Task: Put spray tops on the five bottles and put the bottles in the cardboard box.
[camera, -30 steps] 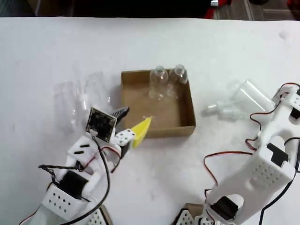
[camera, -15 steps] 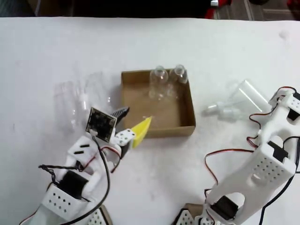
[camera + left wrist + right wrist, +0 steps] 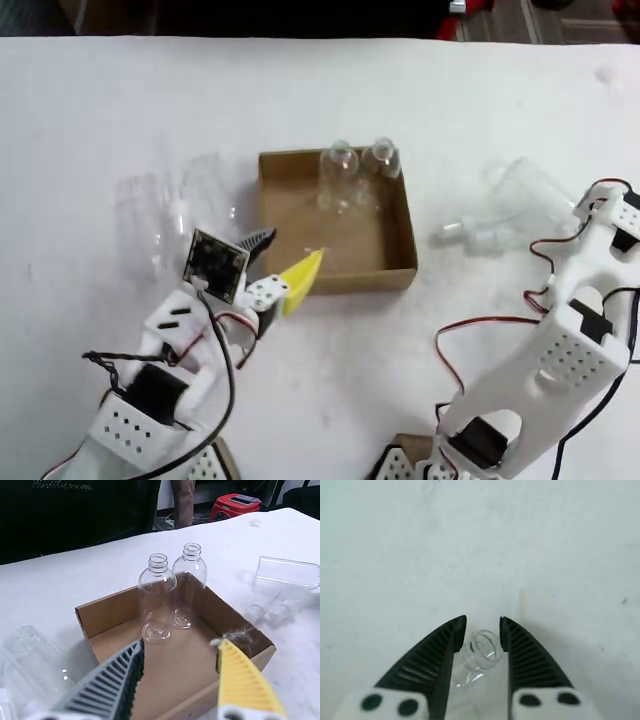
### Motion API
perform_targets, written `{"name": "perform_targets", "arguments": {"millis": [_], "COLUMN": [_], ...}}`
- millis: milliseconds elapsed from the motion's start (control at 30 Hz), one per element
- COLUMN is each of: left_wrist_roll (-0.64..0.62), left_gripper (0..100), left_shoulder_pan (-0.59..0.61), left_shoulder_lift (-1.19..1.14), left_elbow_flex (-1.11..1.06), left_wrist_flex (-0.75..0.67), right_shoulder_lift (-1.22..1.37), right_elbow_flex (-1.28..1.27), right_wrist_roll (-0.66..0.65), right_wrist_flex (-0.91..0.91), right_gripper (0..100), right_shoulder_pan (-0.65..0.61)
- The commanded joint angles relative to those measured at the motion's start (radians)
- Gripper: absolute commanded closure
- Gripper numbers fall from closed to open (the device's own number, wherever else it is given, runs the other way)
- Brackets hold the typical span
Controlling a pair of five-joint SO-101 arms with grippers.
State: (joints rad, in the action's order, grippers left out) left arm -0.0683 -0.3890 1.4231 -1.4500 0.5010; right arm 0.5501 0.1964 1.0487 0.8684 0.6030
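Two clear uncapped bottles [image 3: 340,165] [image 3: 383,158] stand upright at the far side of the cardboard box [image 3: 400,270]. They also show in the left wrist view [image 3: 157,597] [image 3: 190,575], inside the box [image 3: 100,617]. My left gripper [image 3: 180,647] hangs open over the box's near left corner, its grey and yellow fingers holding nothing. My right gripper [image 3: 482,621] has its black fingers closed on the neck of a lying clear bottle [image 3: 479,652], which lies at the right of the table [image 3: 525,185]. Spray tops [image 3: 475,237] lie between that bottle and the box.
More clear bottles [image 3: 150,215] [image 3: 205,190] lie on the white table left of the box. The right arm's red and black wires [image 3: 480,330] loop over the table in front. The table's far edge [image 3: 300,38] meets a dark floor.
The lying bottle at the right has swung and shifted a little left and away. The right arm's wrist has moved slightly with it. The left arm has stayed still.
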Motion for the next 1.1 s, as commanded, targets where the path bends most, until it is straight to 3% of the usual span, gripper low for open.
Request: {"name": "perform_targets", "arguments": {"millis": [0, 67, 300, 600, 733, 933, 1000, 1067], "left_wrist_roll": [0.008, 0.008, 0.008, 0.008, 0.008, 0.008, 0.008, 0.008], "left_gripper": [78, 78, 78, 78, 78, 78, 78, 78], "left_shoulder_pan": [0.007, 0.007, 0.007, 0.007, 0.007, 0.007, 0.007, 0.007], "left_shoulder_lift": [0.013, 0.013, 0.013, 0.013, 0.013, 0.013, 0.013, 0.013], "left_elbow_flex": [0.006, 0.006, 0.006, 0.006, 0.006, 0.006, 0.006, 0.006], "left_wrist_flex": [-0.028, -0.028, -0.028, -0.028, -0.028, -0.028, -0.028, -0.028], "right_shoulder_lift": [-0.021, -0.025, -0.028, -0.165, -0.280, -0.383, -0.375, -0.352], "right_elbow_flex": [0.044, 0.044, 0.046, 0.046, 0.044, 0.041, 0.043, 0.044], "right_wrist_roll": [-0.071, -0.132, -0.155, -0.334, -0.575, -1.140, -1.229, -1.214], "right_wrist_flex": [-0.015, -0.015, -0.008, 0.041, 0.061, 0.131, 0.197, 0.236], "right_gripper": [97.5, 98.4, 98.3, 98.1, 98.1, 98.0, 96.8, 91.6], "right_shoulder_pan": [-0.004, -0.004, 0.024, 0.012, -0.068, -0.260, -0.323, -0.357]}}
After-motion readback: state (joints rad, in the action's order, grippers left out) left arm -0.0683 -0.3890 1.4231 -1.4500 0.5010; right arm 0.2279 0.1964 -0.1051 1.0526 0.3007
